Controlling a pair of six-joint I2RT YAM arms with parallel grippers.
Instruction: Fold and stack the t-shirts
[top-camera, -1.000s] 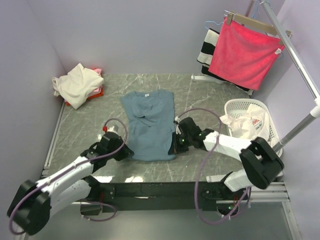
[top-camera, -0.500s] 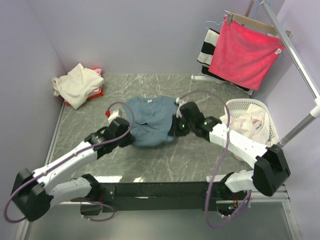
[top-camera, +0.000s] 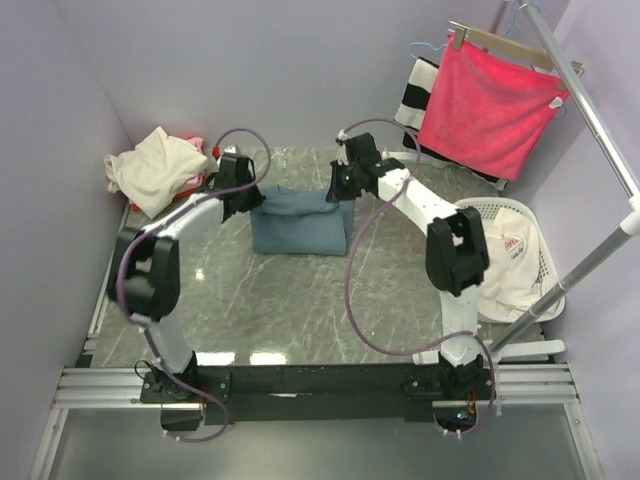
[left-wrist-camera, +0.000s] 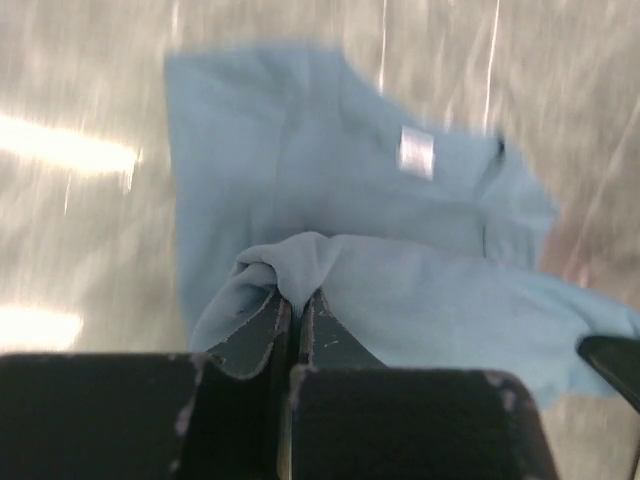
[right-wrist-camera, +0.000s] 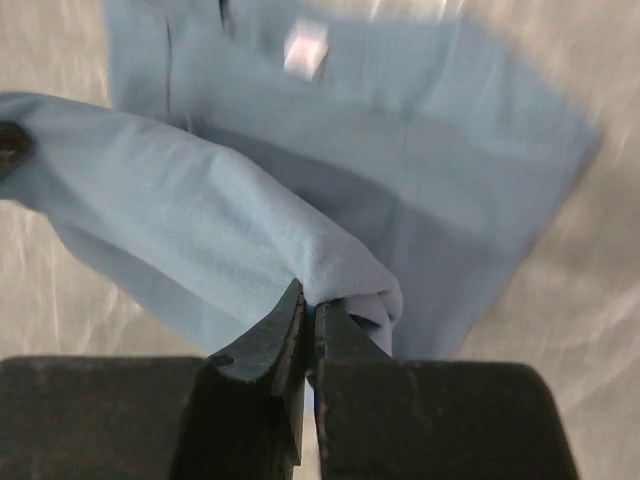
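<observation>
The blue-grey t-shirt (top-camera: 300, 228) lies at the table's far middle, doubled over on itself, its collar tag showing in the wrist views. My left gripper (top-camera: 252, 203) is shut on the left corner of the lifted hem (left-wrist-camera: 300, 262), with cloth bunched between the tips (left-wrist-camera: 296, 303). At the right corner my right gripper (top-camera: 341, 190) is shut on the same shirt (right-wrist-camera: 400, 150), holding a fold of cloth at the tips (right-wrist-camera: 309, 298). A cream t-shirt (top-camera: 155, 168) is heaped over a pink/red one (top-camera: 197, 182) at the far left. A white t-shirt with red print (top-camera: 512, 245) sits in the basket.
A white laundry basket (top-camera: 470, 212) stands at the right edge. A bright pink-red towel (top-camera: 490, 105) and a striped cloth (top-camera: 412, 92) hang from a rack at the far right. Purple walls close in the back and left.
Both arms have stretched toward the far side, carrying the blue shirt's near hem up over its body to the collar end. The shirt now lies shorter, doubled.
</observation>
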